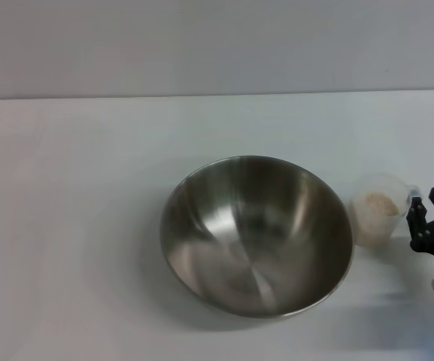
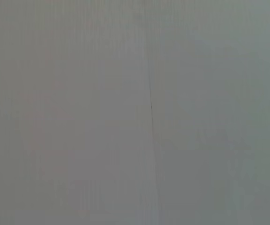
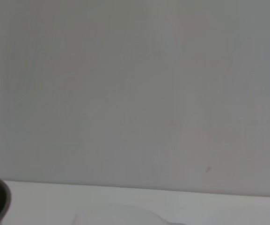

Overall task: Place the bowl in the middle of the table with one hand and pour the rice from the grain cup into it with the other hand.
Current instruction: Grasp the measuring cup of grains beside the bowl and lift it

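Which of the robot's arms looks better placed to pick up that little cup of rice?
The right. Its right gripper sits just beside the grain cup, right of the bowl; the left arm is out of view.

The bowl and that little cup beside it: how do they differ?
The bowl is shiny steel; the grain cup is clear plastic. The bowl is far wider than the cup. The bowl holds nothing, while the cup holds the rice. The bowl sits near the middle of the table; the cup stands on its right, with the right gripper next to it. Both stand upright on the table with their mouths facing up.
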`<move>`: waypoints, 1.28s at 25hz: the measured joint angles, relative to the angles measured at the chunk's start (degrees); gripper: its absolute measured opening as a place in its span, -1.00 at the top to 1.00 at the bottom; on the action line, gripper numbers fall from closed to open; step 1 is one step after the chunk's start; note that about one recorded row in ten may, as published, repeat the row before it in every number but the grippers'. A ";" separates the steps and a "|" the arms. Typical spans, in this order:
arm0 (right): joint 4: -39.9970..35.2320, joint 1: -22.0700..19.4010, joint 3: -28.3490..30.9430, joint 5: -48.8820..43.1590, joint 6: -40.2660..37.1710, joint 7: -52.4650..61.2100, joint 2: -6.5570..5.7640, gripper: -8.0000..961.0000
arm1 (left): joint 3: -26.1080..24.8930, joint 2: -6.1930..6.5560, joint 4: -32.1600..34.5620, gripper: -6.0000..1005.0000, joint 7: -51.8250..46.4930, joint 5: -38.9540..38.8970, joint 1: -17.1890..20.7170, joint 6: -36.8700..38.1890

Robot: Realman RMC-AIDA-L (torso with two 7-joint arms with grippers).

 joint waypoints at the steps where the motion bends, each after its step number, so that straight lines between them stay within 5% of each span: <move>1: -0.02 0.00 -0.01 -0.10 0.03 -0.01 0.00 0.27 | 0.00 0.00 0.02 -0.71 0.00 0.00 0.00 -0.01; 20: -0.08 0.06 0.44 -0.15 0.03 -0.06 0.09 0.98 | 0.09 0.00 0.54 -0.71 0.00 0.00 -0.35 -0.03; 32: 0.41 -3.75 0.07 -0.12 -16.38 -0.06 -0.26 0.98 | 0.09 0.00 0.94 -0.71 0.00 0.00 -0.44 -0.03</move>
